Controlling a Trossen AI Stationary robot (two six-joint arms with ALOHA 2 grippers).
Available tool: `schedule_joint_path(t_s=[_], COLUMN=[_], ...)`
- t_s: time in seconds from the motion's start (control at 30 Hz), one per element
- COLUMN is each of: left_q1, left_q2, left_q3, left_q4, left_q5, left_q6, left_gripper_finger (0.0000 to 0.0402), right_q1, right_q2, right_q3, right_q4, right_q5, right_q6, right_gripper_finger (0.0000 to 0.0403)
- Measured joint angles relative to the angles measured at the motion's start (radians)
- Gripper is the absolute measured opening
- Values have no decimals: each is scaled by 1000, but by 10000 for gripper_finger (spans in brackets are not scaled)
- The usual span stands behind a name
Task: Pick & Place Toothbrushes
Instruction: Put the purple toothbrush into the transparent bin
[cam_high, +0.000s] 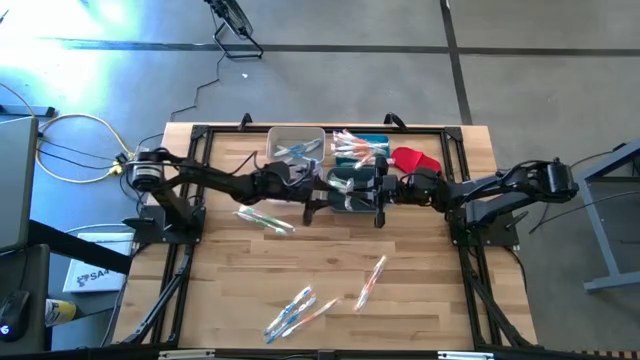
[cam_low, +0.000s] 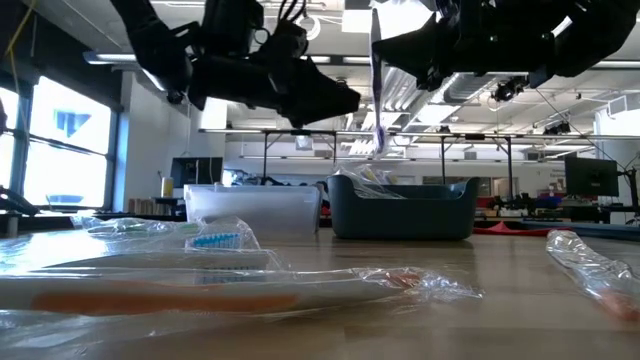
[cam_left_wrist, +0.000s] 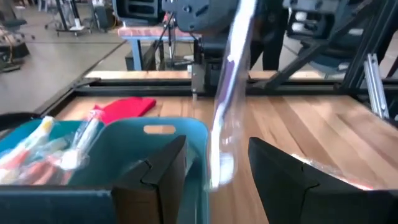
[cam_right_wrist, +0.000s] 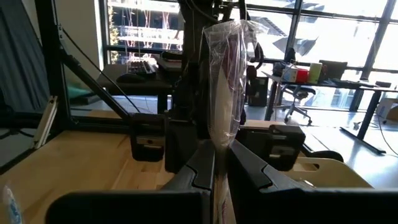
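Observation:
My right gripper (cam_right_wrist: 221, 152) is shut on a plastic-wrapped toothbrush (cam_right_wrist: 225, 81), which stands upright above the dark bin (cam_high: 345, 207). In the low view the same toothbrush (cam_low: 377, 90) hangs with its lower end just over that bin (cam_low: 400, 210). My left gripper (cam_left_wrist: 214, 149) comes in level from the table's left and is open. Its two fingers stand on either side of the toothbrush's lower part (cam_left_wrist: 221, 143) with a gap on each side. More wrapped toothbrushes lie flat on the table at the left middle (cam_high: 265, 220) and near the front edge (cam_high: 292, 313), (cam_high: 370, 283). My right gripper pinches the wrapped toothbrush between its two fingers, partway along its length (cam_right_wrist: 220, 138). The fingers come level from the table's right and lie across it. The toothbrush is upright and clear of the bin, part of it above the fingers and part hanging below.
A clear bin (cam_high: 297, 145) and a teal bin (cam_high: 378, 140) with toothbrushes stand behind the dark bin, and a red cloth-like piece (cam_high: 415, 158) lies to their right. A black frame runs round the tabletop. A wrapped toothbrush (cam_low: 200, 285) lies close in front of the low camera.

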Motion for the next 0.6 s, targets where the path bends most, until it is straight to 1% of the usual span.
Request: schedule_joint_path(t_s=[0.43, 0.6], left_q1=[0, 0], left_q2=[88, 108], left_q3=[123, 143], left_q4=[-7, -9], left_q5=[6, 11], left_q6=[-13, -13], left_gripper_finger=[171, 171], right_q1=[0, 0], right_q2=[0, 0], right_q3=[0, 0], right_q4=[-5, -9], right_q5=[-7, 4], right_q6=[0, -3], right_gripper_finger=[15, 15])
